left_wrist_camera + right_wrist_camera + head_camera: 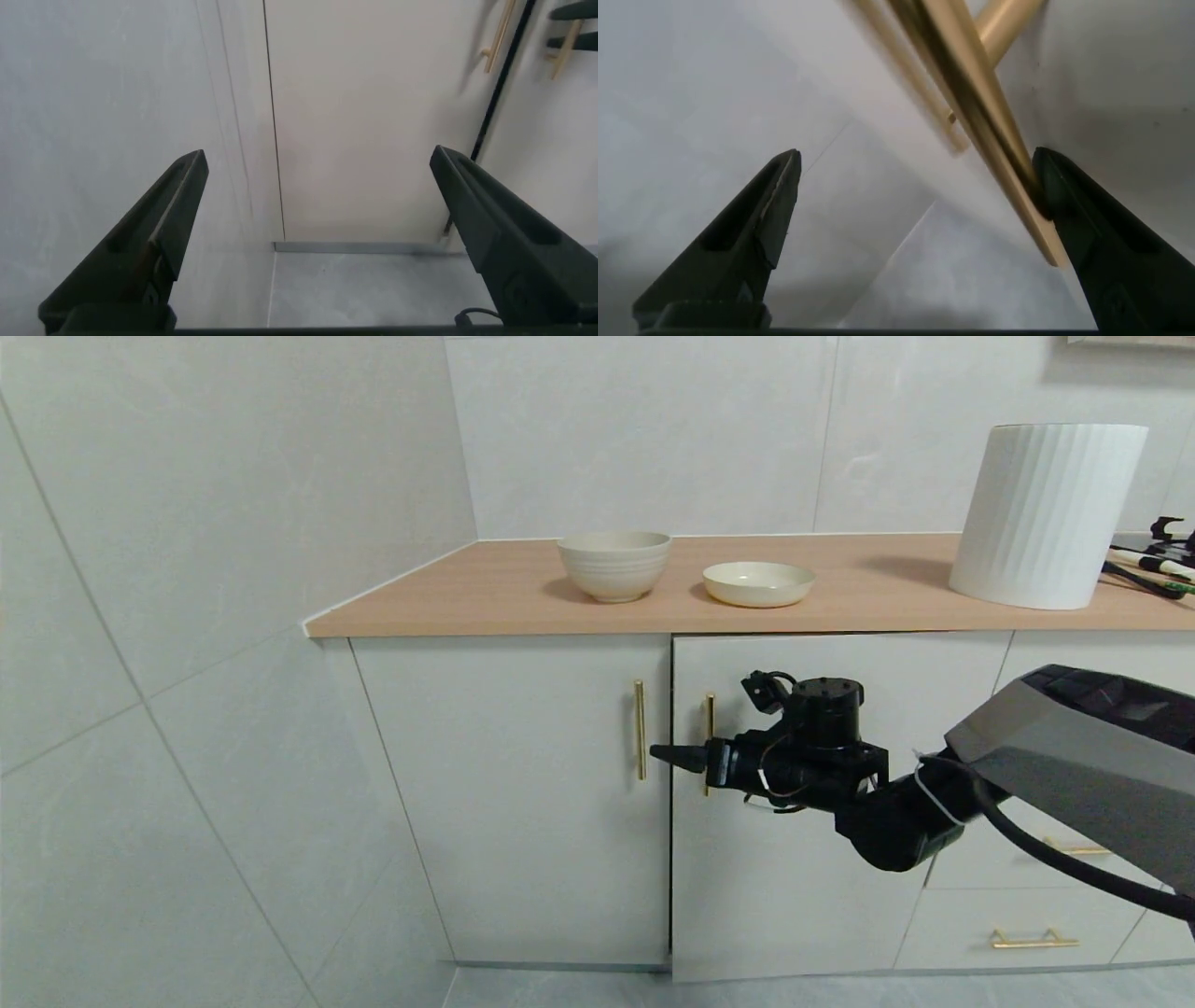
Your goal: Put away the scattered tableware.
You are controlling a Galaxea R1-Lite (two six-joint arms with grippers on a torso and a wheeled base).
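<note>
A cream bowl (614, 565) and a shallow cream plate (758, 584) sit apart on the wooden counter (467, 593), the plate just right of the bowl. Farther right of the bowl stands a tall white ribbed cylinder (1046, 513), with a few pens (1153, 567) beyond it at the counter's end.

Below the bowl two white cabinet doors meet: the left door (513, 784) and the right door (803, 896). Each carries an upright gold bar, and these handles (639, 728) flank the seam. The right door seems to sit a little ajar. A drawer (1018, 919) with a gold pull lies low and far right of the bowl.

The right gripper (674, 755) hangs below and slightly right of the bowl, in front of the doors at handle height. Its jaws stand open and grip nothing. In the right wrist view one handle runs slantwise between them, close against one finger (1083, 233), though contact cannot be made out.

The left gripper (318, 161) faces the foot of the left door, the tiled wall (93, 93) and the floor (374, 289), well below the bowl. Its jaws are spread wide and empty.
</note>
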